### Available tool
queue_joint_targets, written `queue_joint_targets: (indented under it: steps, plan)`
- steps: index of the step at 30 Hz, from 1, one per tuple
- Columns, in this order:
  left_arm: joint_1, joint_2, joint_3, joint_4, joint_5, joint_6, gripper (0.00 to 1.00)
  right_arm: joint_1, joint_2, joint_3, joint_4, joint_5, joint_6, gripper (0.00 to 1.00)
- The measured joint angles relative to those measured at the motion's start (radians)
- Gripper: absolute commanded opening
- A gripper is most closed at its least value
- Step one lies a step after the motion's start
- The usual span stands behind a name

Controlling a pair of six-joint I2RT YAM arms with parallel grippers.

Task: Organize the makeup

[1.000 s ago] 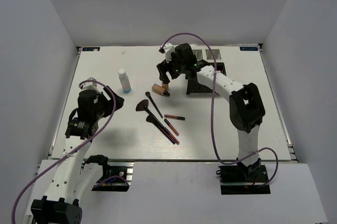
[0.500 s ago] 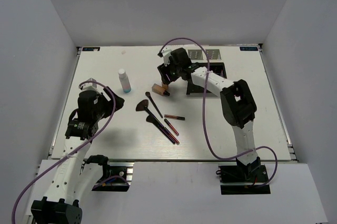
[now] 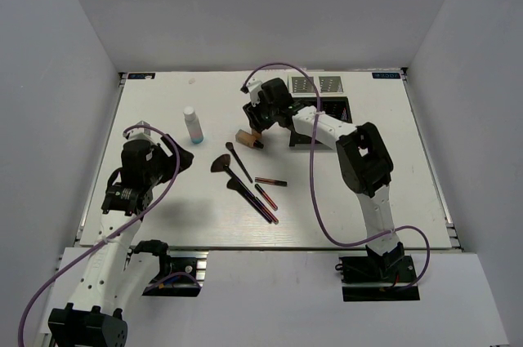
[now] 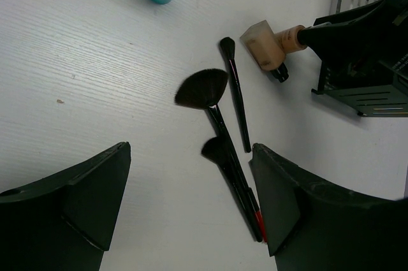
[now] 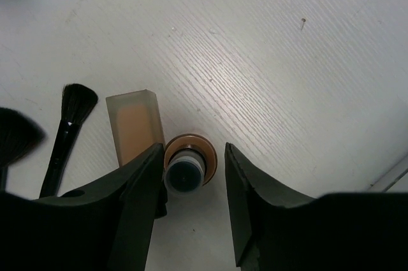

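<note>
Three plain grey walls [image 3: 261, 12] enclosed the white wood-grain table [image 3: 204, 216]. Right gripper [image 5: 193, 159] straddled the round tan bottle [image 5: 190, 169], unclamped; left gripper [image 4: 190, 156] gaped empty.

A clear bottle [image 3: 193, 125] with a white cap and blue base stands upright, upper left of centre in the top view. Right of it a square tan foundation bottle [image 5: 134, 124] lies on its side, and a round tan one [image 5: 190, 168], dark-topped, sits touching it, seen end-on. Below them at centre lie three black brushes: a fan brush [image 4: 201, 88], a thin small-headed brush [image 4: 234, 89] just right of it, and a longer brush [image 3: 245, 192] lower down. Two thin dark-red pencils [image 3: 268, 188] lie at its right, one level, one slanted.
</note>
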Motion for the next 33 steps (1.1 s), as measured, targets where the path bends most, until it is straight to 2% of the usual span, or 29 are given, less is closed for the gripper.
queue_joint_targets:
  steps: [3, 6, 7, 9, 22, 33]
  plan:
    - [0.0, 0.0, 0.0, -0.002, 0.0, -0.001, 0.87, 0.0, 0.002, 0.0, 0.0, 0.0, -0.006, 0.46]
    - [0.0, 0.0, 0.0, -0.002, 0.0, -0.001, 0.87, 0.0, 0.004, 0.0, 0.001, -0.002, -0.019, 0.27]
    - [0.0, 0.0, 0.0, -0.002, 0.0, -0.001, 0.87, 0.0, 0.004, 0.0, 0.002, -0.002, -0.023, 0.09]
    - [0.0, 0.0, 0.0, -0.002, 0.0, -0.001, 0.87, 0.0, 0.004, 0.0, 0.008, -0.002, -0.023, 0.0]
    - [0.0, -0.021, -0.018, 0.029, 0.039, -0.008, 0.87, -0.009, -0.004, 0.035, -0.038, -0.099, -0.015, 0.0]
    - [0.0, -0.023, -0.047, 0.066, 0.066, -0.011, 0.87, -0.07, -0.148, 0.156, -0.084, -0.148, 0.007, 0.0]
